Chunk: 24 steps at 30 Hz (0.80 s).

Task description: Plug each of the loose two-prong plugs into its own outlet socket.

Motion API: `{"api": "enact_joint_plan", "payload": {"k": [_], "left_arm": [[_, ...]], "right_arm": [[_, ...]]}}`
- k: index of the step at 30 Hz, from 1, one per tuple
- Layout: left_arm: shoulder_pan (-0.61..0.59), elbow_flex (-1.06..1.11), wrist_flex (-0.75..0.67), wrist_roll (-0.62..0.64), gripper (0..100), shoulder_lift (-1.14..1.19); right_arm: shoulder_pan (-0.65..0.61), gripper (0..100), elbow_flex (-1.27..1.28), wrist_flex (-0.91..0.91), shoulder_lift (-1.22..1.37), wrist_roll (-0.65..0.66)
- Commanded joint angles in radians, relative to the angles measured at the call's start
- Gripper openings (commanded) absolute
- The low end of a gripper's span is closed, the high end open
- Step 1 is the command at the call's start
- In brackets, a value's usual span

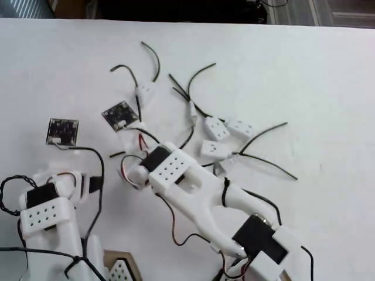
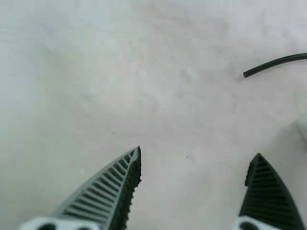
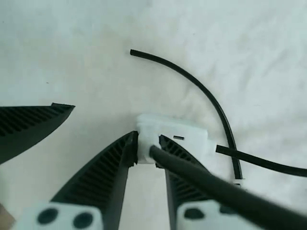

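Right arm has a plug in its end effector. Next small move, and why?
Probably press it a little, straight down. The right end effector is shut on the white plug, which seems to be upright at the white outlet socket with a black cable curling beside it; pressing down should plug it in.

table: matt cloth | plug: smooth plastic | left tool fingers: ribbed matt plastic

High camera overlooks the table; wrist cameras (close) face it.
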Motion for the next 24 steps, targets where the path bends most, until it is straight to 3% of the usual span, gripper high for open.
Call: {"api": "enact_joint_plan", "payload": {"k": [1, 8, 16, 24], "left_arm": [[-0.012, -0.006, -0.018, 0.011, 34, -0.024], [-0.012, -0.006, -0.018, 0.011, 34, -0.024], [-0.012, -0.006, -0.018, 0.008, 34, -0.024], [-0.012, -0.006, -0.018, 0.011, 34, -0.024]], "right_arm": [[-0.008, 1.7, 0.035, 0.025, 0.004, 0.051], [-0.001, 1.7, 0.054, 0.030, 0.002, 0.130], [0.076, 1.7, 0.058, 0.042, -0.087, 0.137], [0.018, 1.7, 0.109, 0.028, -0.150, 0.132]]}}
